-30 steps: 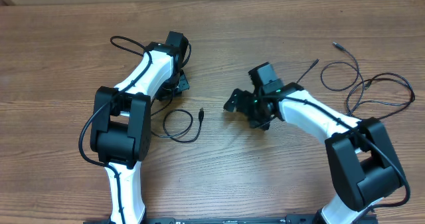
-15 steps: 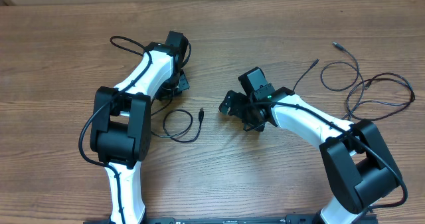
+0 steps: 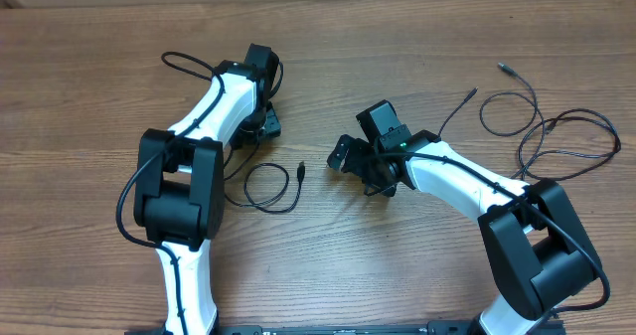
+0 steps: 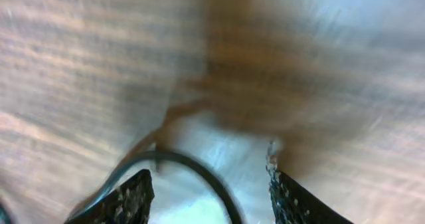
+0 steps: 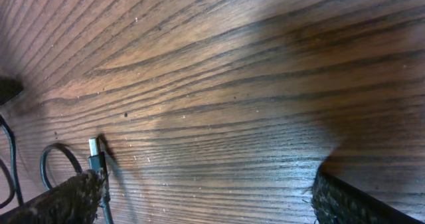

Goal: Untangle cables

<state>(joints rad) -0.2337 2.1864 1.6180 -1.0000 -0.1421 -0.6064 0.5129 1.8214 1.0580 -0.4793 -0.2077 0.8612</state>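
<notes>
Thin black flexible cables [image 3: 300,169] with small plug ends lie loose on the brown wooden worktop [image 3: 397,37]. One strand [image 4: 199,167] curves between the spread fingers of the left claw [image 4: 209,197]. A plug [image 5: 95,159] rests just beside the wide-spread right claw [image 5: 199,197]; more loops [image 3: 549,126] lie well behind it.

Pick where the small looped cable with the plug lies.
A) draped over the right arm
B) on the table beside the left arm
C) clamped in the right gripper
B: the looped cable lies flat on the table by the left arm, clear of the open right gripper.
</notes>
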